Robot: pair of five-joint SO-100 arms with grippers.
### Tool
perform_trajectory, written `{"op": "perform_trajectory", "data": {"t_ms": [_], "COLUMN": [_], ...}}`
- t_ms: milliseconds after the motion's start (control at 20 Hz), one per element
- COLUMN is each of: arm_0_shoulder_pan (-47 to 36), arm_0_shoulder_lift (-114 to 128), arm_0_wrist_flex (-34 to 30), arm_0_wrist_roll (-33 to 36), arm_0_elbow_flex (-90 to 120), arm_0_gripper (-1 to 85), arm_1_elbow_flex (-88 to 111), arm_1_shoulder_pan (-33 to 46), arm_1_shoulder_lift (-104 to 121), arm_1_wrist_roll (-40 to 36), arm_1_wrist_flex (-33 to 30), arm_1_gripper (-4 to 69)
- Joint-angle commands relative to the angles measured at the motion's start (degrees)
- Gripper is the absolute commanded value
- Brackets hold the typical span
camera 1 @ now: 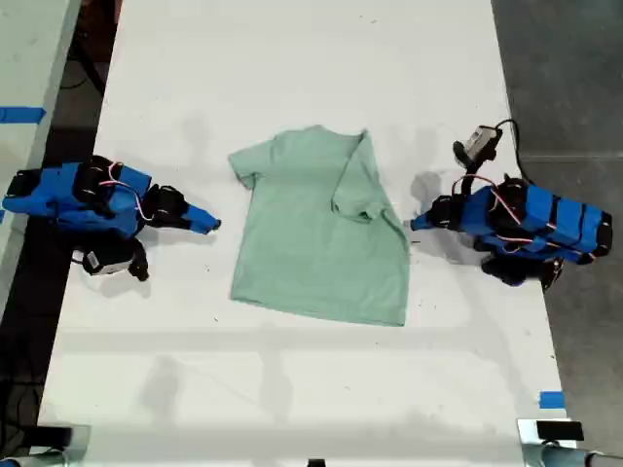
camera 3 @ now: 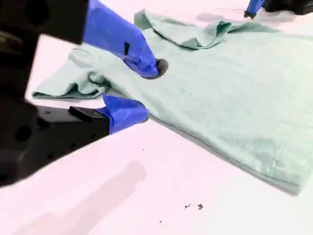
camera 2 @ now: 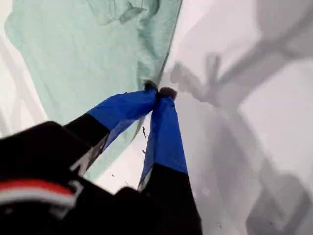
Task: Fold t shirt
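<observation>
t shirt [camera 1: 316, 238], one sleeve folded over

White table [camera 1: 292, 58], blue tape marks [camera 1: 551, 400], dark floor [camera 1: 565, 88], black cable [camera 1: 513, 136]

T shirt [camera 1: 311, 243]: one item, plain pale mint green, short-sleeved, unmarked, lightly wrinkled. It lies flat on the white table between my two grippers. The sleeve on the side of my first gripper [camera 1: 416, 224] is folded inward over the body, and that folded edge lies just beside this gripper's tips. The other sleeve is spread out, with the near side edge a little ahead of my second gripper [camera 1: 212, 225], not touching.
</observation>
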Motion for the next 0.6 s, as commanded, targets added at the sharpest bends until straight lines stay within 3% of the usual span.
{"op": "perform_trajectory", "data": {"t_ms": [0,200,400,450,550], "arm_0_shoulder_pan": [-3.34,-1.58,-17.14,-23.03,-33.22], "arm_0_shoulder_lift": [0.44,-1.23,-38.23,-49.66,-69.08], "arm_0_wrist_flex": [-4.13,-6.42,8.17,13.45,16.17], "arm_0_wrist_roll": [-5.71,-1.05,8.53,13.18,25.66], "arm_0_elbow_flex": [-1.76,-17.4,-49.39,-58.89,-71.81], "arm_0_gripper": [0.0,-0.1,-0.1,-0.1,3.0], "arm_1_elbow_flex": [2.55,2.55,2.55,2.55,2.55], "arm_1_shoulder_pan": [-1.76,-1.58,-1.67,-1.76,-1.85], "arm_1_shoulder_lift": [0.88,0.88,0.88,0.88,0.88], "arm_1_wrist_roll": [1.85,1.76,1.76,1.76,1.67], "arm_1_wrist_flex": [0.18,0.18,0.18,0.18,0.18], "arm_1_gripper": [1.2,1.2,1.2,1.2,1.2]}}
